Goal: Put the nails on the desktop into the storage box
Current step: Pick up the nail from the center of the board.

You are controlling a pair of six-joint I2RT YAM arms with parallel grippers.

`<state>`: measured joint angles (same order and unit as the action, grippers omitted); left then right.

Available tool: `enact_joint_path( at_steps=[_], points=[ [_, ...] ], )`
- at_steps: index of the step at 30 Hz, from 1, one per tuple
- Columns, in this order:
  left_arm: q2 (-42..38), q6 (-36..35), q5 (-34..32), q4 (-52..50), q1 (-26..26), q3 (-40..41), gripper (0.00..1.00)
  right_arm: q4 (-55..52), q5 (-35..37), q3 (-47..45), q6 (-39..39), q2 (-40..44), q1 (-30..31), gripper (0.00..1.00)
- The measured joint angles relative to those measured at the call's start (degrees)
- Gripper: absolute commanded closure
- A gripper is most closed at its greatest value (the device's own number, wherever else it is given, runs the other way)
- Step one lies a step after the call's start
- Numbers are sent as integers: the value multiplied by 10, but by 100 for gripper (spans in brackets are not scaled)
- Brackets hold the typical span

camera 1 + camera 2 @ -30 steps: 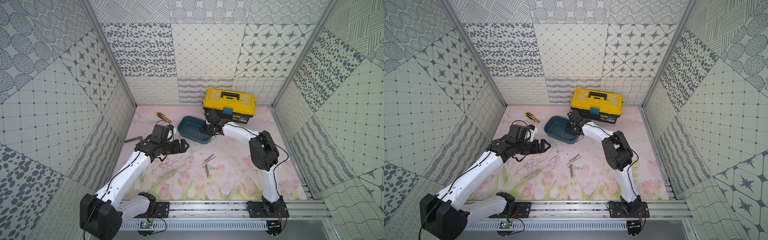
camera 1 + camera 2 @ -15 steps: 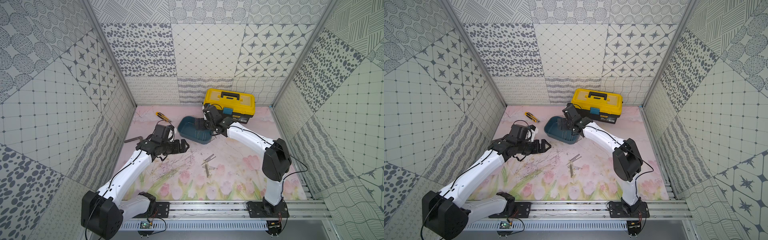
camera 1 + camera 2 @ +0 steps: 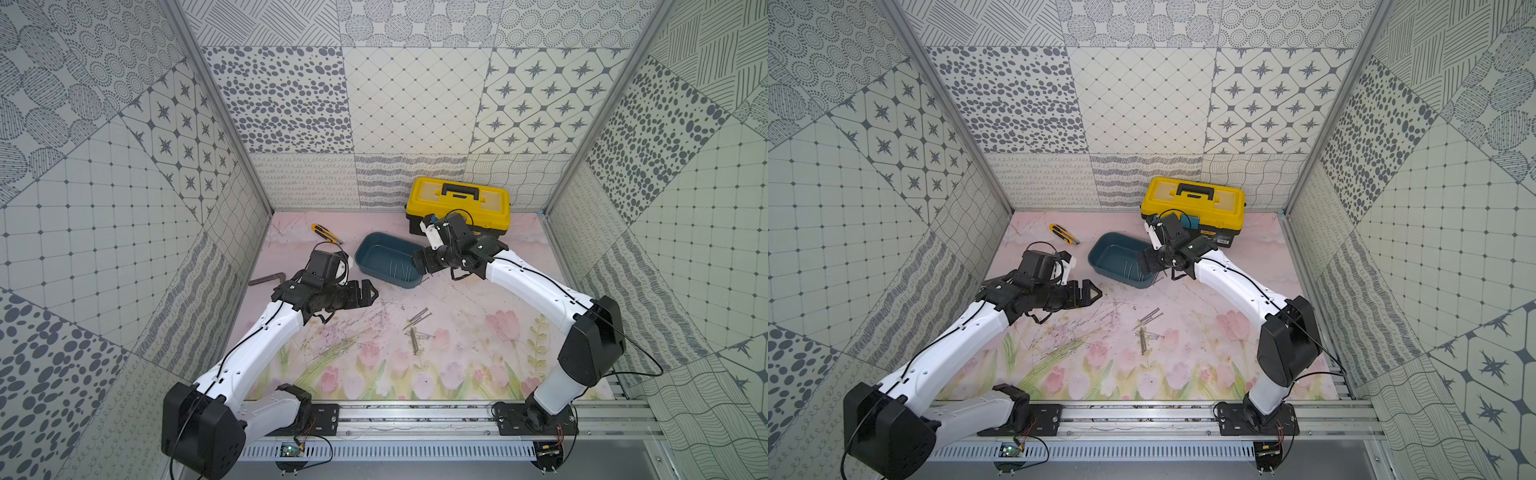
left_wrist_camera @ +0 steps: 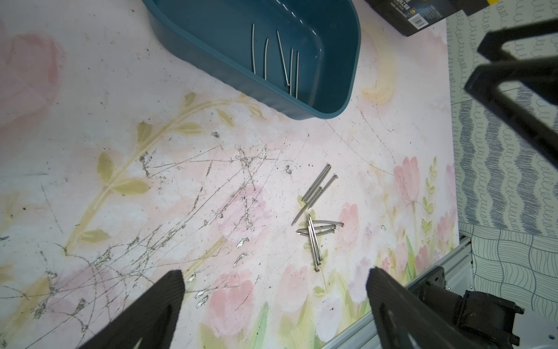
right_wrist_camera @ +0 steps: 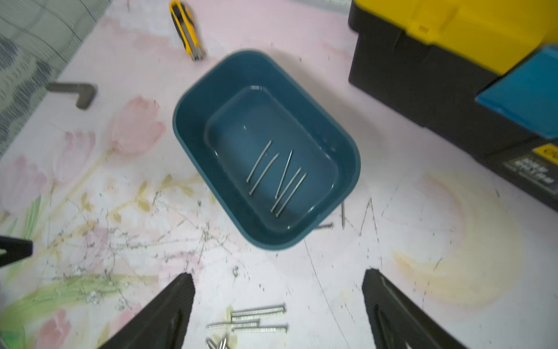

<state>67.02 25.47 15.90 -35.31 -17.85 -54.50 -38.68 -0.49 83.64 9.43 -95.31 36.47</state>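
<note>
The teal storage box [image 3: 365, 266] [image 3: 1098, 266] [image 5: 187, 121] [image 4: 347, 75] stands at the back of the flowered desktop [image 3: 457, 353]. Several nails [image 5: 277, 176] [image 4: 277, 57] lie inside it. More nails [image 3: 417, 326] [image 3: 1148, 326] [image 4: 317, 208] [image 5: 259, 317] lie in a loose cluster mid-desktop, and two [image 5: 324, 226] rest against the box's corner. My right gripper [image 3: 419, 264] [image 3: 1144, 264] [image 5: 278, 274] hangs open and empty over the box's right end. Left of the box, my left gripper [image 3: 371, 291] [image 3: 1094, 291] [image 4: 273, 273] hovers open and empty above the desktop.
A yellow-and-black toolbox [image 3: 457, 201] stands behind the box against the back wall. A yellow utility knife [image 3: 326, 233] lies at the back left, and a dark L-shaped bar [image 3: 268, 279] [image 5: 75, 90] near the left wall. Patterned walls close three sides; a metal rail [image 3: 415, 415] runs along the front.
The right arm's elbow has swung out to the right while its gripper stayed by the box's right end, tilted and opened. The left arm has hardly moved.
</note>
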Motion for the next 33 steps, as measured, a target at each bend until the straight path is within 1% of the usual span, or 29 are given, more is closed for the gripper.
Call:
enact_joint_path(
  at_steps=[3, 5, 6, 8, 12, 14, 16, 21, 28, 33],
  points=[
    [1, 0, 0, 0, 0, 9, 1, -40, -15, -48, 8, 25, 6, 35],
    [1, 0, 0, 0, 0, 14, 1, -67, -21, -82, 31, 43, 15, 39],
    [1, 0, 0, 0, 0, 16, 0, -78, -20, -96, 45, 47, 25, 40],
    [1, 2, 0, 0, 0, 20, 0, -93, -14, -118, 74, 50, 62, 41],
    [1, 5, 1, 3, 0, 31, 0, -104, -19, -143, 131, 38, 164, 48],
    [0, 9, 2, 3, 0, 37, 0, -104, -20, -144, 157, 23, 191, 51],
    [-1, 12, 2, 3, 0, 44, 0, -101, -18, -144, 177, 9, 200, 55],
    [-14, 17, 2, 2, 0, 62, 1, -88, -16, -144, 217, -20, 206, 59],
    [-23, 26, 3, 1, 0, 73, 0, -59, -19, -145, 232, -66, 208, 64],
    [-18, 31, 7, 2, 0, 73, 1, -40, -23, -155, 235, -82, 208, 68]
  ],
)
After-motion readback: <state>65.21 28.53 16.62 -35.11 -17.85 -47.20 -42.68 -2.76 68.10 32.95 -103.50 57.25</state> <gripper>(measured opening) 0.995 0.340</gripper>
